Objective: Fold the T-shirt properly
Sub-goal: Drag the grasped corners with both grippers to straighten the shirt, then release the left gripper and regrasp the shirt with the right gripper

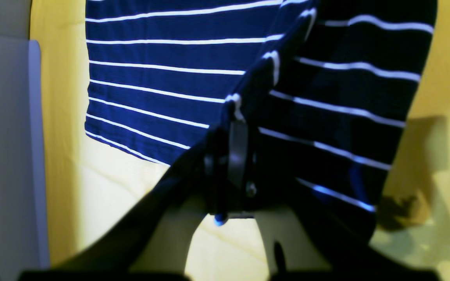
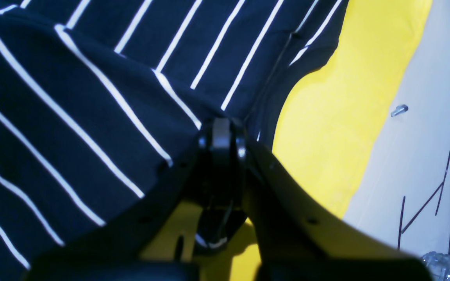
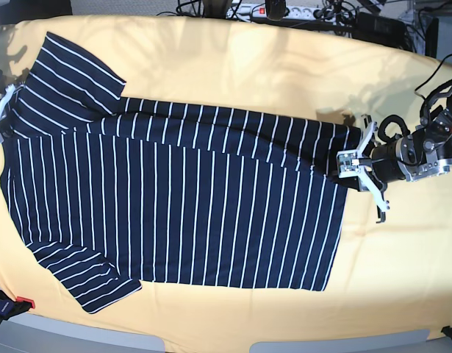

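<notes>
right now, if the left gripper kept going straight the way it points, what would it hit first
The left gripper points across the T-shirt it already pinches, so it would likely meet more striped fabric first; depth is unclear.

yellow-orange cloth (image 3: 233, 66) covers the table (image 3: 299, 346); striped t-shirt (image 3: 174, 213) lies on it

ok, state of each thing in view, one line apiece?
Dark navy white-striped fabric T-shirt: partly lifted off the cloth, one long side partly folded over, both ends pinched.
Left hand: shut on the T-shirt's hem end.
Right hand: shut on the T-shirt near the sleeve.
Plain yellow-orange cloth: spread under the T-shirt, lightly creased.
</notes>
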You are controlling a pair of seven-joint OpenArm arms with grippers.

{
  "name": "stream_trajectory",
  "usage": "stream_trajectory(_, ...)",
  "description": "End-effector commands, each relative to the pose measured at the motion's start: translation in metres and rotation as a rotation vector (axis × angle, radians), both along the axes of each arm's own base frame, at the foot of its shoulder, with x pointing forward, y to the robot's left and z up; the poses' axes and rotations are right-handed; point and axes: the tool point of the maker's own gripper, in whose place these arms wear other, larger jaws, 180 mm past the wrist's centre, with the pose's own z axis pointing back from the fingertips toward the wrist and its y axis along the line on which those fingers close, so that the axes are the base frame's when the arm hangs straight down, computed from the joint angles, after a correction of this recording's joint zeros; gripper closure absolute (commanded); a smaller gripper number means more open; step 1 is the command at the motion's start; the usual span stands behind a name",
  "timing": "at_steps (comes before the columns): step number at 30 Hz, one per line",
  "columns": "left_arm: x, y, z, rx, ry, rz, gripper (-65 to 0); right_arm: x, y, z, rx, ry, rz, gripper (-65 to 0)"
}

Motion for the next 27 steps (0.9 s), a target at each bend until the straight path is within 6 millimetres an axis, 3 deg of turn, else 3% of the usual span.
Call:
stream_trajectory(1, 0.008, 0.004, 0.015, -0.008, -0.04, 0.006, 0.0, 0.01, -0.004, 0.014, -0.021, -0.039, 0.013, 0.0)
stream_trajectory(9, 0.025, 0.032, 0.005, 0.0, -0.045, 0.108, 0.0, 0.017, 0.0, 0.02, 0.031, -0.083, -0.014, 0.0)
stream_trajectory(20, 0.03, 0.011, 0.005, -0.082, -0.056, 0.088, 0.0, 0.021, 0.0, 0.025, 0.037, -0.116, -0.016, 0.0)
stream_trajectory(23, 0.035, 0.009, 0.011, -0.083, -0.075, 0.082, -0.8, 0.026, -0.009, 0.03, -0.007, -0.149, -0.043, 0.0)
stream_trajectory(27, 0.056, 0.017, 0.033, -0.06, -0.15, 0.096, -35.4, 0.043, -0.03, 0.053, -0.072, -0.263, -0.144, -32.1)
